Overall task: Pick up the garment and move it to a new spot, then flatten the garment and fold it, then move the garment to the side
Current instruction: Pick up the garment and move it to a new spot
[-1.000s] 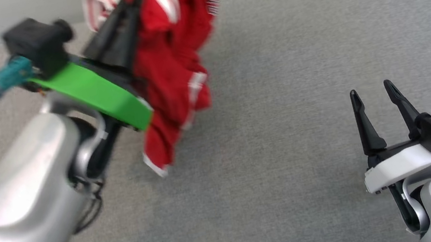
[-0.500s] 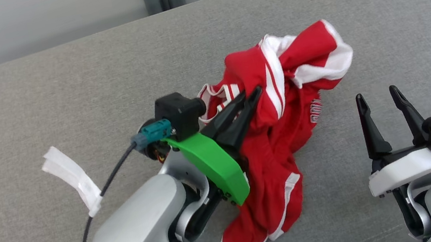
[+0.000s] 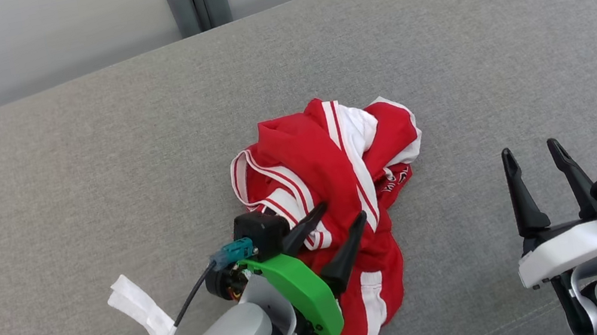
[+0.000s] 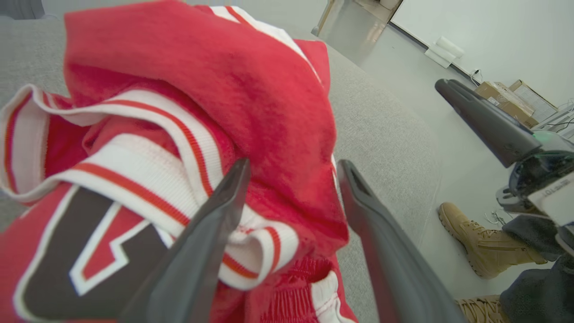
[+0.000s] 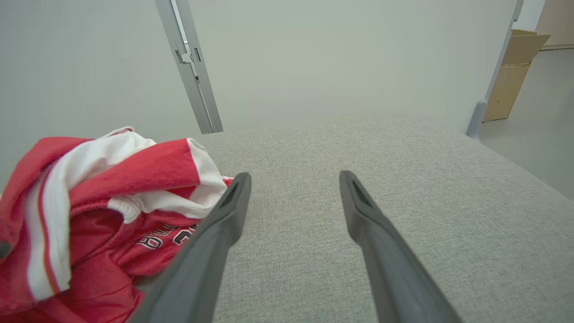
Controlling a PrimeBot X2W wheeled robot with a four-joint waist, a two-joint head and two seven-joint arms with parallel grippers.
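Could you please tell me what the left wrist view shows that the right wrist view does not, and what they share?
Left wrist view: a person's tan boots on the floor, and a dark patch outlined in white on the crumpled red and white garment. Right wrist view: a grey metal upright post against the pale wall, and dark lettering on the garment. Both: the garment lying on the grey fabric surface, seen past an open gripper, the left gripper in one and the right gripper in the other.

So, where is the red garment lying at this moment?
In the head view the red garment lies crumpled near the middle of the grey surface, right at the open left end effector, left of the right end effector.
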